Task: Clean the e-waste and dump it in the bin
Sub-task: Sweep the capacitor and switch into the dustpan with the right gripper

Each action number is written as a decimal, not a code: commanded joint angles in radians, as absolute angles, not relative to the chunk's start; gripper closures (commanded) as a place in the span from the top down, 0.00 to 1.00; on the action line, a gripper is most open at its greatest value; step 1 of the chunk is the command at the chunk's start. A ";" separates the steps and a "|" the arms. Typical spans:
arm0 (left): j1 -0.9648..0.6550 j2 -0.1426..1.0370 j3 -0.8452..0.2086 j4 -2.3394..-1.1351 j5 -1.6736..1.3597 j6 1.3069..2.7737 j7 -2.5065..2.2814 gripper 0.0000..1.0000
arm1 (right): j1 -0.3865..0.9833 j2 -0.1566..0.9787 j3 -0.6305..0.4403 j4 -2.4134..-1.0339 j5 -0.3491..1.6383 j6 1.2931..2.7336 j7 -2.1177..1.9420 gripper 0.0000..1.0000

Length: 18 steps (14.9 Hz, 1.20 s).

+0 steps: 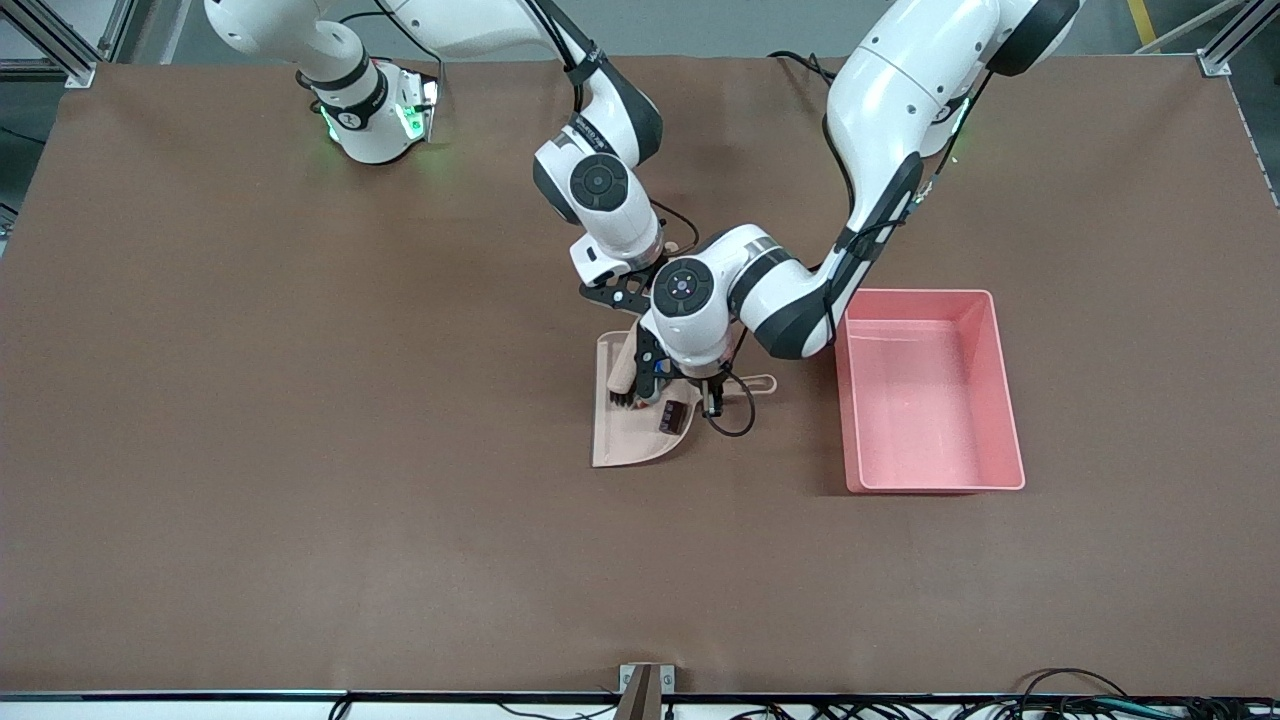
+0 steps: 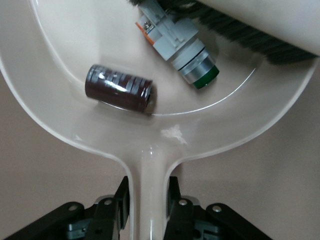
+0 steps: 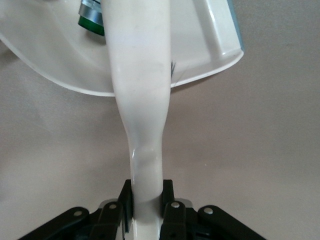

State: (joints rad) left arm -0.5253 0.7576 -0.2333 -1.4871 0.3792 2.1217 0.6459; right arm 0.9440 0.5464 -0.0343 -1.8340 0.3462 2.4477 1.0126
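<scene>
Hidden in the front view under the white wrists: most of the dustpan's handle and the brush. Too small there to tell apart: the e-waste in the dustpan. Cut off by the left wrist view's edges: the dustpan's mouth, the brush bristles. In the right wrist view, only a green tip of the grey component showing past the brush handle.
</scene>
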 commanded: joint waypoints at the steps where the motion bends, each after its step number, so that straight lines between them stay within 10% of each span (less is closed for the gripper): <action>1: -0.522 0.756 -0.236 -1.477 0.391 2.123 0.652 0.24 | 0.898 0.560 -0.043 -1.816 0.321 2.396 0.985 0.00; 9: -0.522 0.753 -0.238 -1.474 0.388 2.123 0.653 0.17 | 0.709 0.411 -0.043 -1.835 0.275 2.100 0.744 0.00; 18: -0.468 0.739 -0.270 -1.476 0.377 2.184 0.653 0.15 | 0.444 0.119 -0.048 -2.118 0.086 2.117 0.519 0.00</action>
